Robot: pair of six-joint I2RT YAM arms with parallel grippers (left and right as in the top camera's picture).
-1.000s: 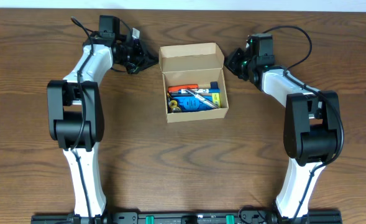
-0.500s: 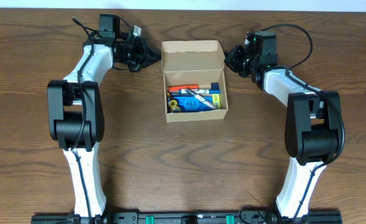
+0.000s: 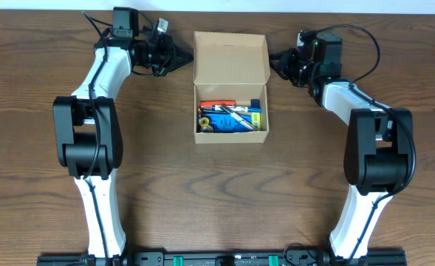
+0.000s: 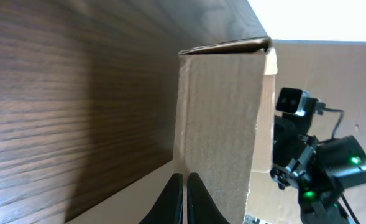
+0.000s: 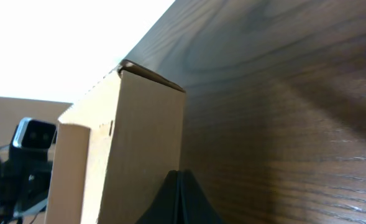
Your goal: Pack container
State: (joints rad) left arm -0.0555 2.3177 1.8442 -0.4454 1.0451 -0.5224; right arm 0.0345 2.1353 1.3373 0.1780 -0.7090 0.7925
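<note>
1. Left gripper (image 3: 186, 59): clenched, fingers pressed together. The tip sits at the left side edge of the lid flap (image 3: 230, 58), near the tabletop's (image 3: 202, 192) far edge. In the left wrist view the closed fingertips (image 4: 184, 198) point into the cardboard, touching or just beside it; I cannot tell which.
2. Container (image 3: 230, 137): middle of the tabletop toward the far edge, between the 2 arms. It is open, with the lid flap hinged back on the far side and its inside face visible from overhead.
3. Contents: an orange marker (image 3: 217, 104) along the far inner wall, and blue pieces (image 3: 228, 123) and other small items too jumbled to name. All lie inside the container and nothing sits loose on the tabletop.
4. Right gripper (image 3: 273, 60): clenched and lifting the lid flap, with its tip at the flap's right side edge, mirroring the left. In the right wrist view the closed fingers (image 5: 179, 198) are up against the cardboard.
5. Progress: loading looks done and the task is late stage.
6. Left to do: swing the flap forward over the body and seat it. Both tips look placed for that move, 1 per side.
</note>
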